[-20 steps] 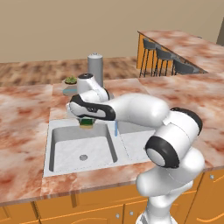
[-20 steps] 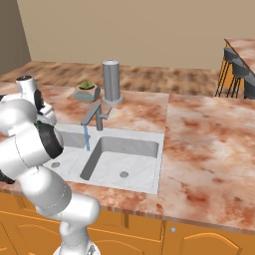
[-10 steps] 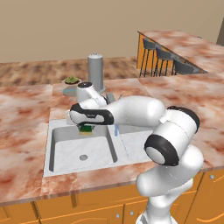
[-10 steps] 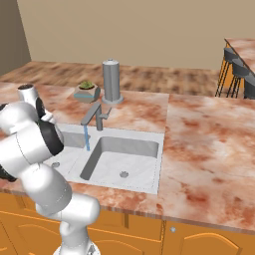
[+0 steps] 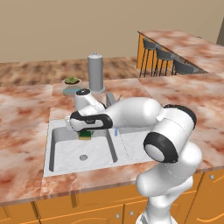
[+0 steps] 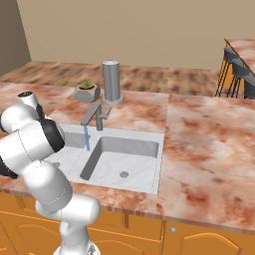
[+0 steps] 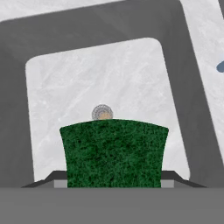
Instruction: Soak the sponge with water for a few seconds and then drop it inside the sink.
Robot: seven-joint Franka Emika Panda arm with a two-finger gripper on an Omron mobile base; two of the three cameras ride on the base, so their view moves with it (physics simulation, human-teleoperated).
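Observation:
My gripper (image 5: 85, 130) is shut on the green sponge (image 5: 85, 135) and holds it over the left bowl of the grey double sink (image 5: 56, 144), above and a little behind its round drain (image 5: 83, 157). In the hand view the sponge (image 7: 113, 153) sits between the two dark fingertips (image 7: 53, 178), with the drain (image 7: 102, 113) just past its far edge and the bowl's pale floor (image 7: 87, 74) around it. A thin light-blue stream of water (image 5: 116, 131) falls to the right of the sponge, apart from it. From the right base view the water (image 6: 87, 137) runs from the faucet (image 6: 97, 113).
A grey cylinder canister (image 5: 96, 72) and a small potted plant (image 5: 72, 83) stand on the counter behind the sink. The divider between the bowls (image 5: 111, 146) lies just right of the sponge. Bar stools (image 5: 162, 57) line the far counter at the right.
The gripper has carried the sponge slightly left and lower, away from the water stream and down over the left bowl. The water keeps running.

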